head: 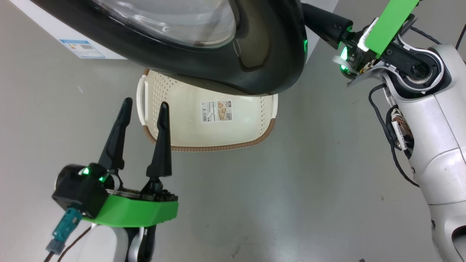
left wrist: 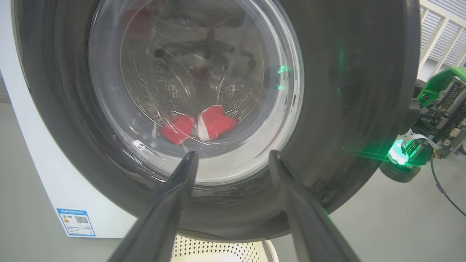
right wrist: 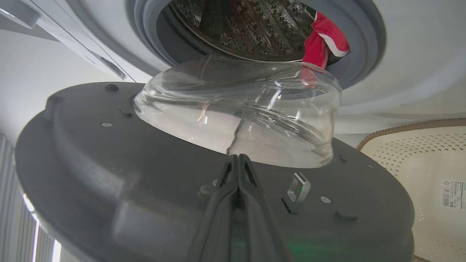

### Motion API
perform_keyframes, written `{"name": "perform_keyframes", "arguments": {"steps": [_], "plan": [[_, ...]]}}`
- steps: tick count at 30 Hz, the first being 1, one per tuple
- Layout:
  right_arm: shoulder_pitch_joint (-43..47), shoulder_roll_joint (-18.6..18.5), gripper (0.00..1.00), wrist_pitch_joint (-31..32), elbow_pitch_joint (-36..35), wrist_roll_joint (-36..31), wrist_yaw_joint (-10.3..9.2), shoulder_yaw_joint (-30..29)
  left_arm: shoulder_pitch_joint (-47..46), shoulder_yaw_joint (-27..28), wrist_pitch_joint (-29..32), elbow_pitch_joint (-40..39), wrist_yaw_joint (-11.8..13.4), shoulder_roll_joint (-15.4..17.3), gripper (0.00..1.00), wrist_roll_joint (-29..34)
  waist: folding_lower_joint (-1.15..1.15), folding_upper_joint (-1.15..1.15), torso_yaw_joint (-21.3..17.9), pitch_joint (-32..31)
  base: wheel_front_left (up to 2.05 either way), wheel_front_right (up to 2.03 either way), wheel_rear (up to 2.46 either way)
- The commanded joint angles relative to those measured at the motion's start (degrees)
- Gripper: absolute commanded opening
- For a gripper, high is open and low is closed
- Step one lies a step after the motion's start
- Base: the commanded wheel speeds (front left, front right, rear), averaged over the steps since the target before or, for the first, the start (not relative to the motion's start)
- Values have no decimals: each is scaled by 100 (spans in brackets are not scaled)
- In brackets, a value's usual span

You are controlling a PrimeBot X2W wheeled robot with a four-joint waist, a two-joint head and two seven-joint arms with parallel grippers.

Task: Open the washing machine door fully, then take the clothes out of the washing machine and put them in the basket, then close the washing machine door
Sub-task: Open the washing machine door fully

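The washing machine door [head: 269, 54], black-rimmed with a clear glass bowl, stands partly open above the basket [head: 218, 147]. In the right wrist view my right gripper [right wrist: 238, 158] is shut, its tips against the door's grey inner face [right wrist: 109, 171] beside the glass bowl [right wrist: 247, 120]. Red clothes [right wrist: 324, 40] with white trim lie at the mouth of the washing machine's drum [right wrist: 247, 32]. My left gripper [head: 145, 109] is open and holds nothing, in front of the door's outer side [left wrist: 346, 91]. Through the glass the red clothes [left wrist: 204, 125] show in the left wrist view.
The white washing machine body [left wrist: 36, 163] with its blue label sticker [head: 82, 48] stands at the left. My right arm's wrist [head: 349, 54] reaches behind the door's right edge. The basket [right wrist: 418, 163] holds just a paper label [head: 216, 111]. Grey floor [head: 291, 200] lies around the basket.
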Motion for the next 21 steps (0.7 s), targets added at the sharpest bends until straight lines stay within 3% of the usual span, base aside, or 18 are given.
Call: {"name": "perform_keyframes", "arguments": {"steps": [1, 21], "plan": [[85, 102, 0, 48, -222, 82, 29, 70, -68, 156, -44, -114, 38, 95, 100, 16, 0, 0, 6, -13, 0, 0, 0], [1051, 145, 0, 152, -669, 311, 29, 56, 137, 256, -44, -172, 219, 95, 100, -41, 0, 0, 341, -436, 0, 0, 0]]}}
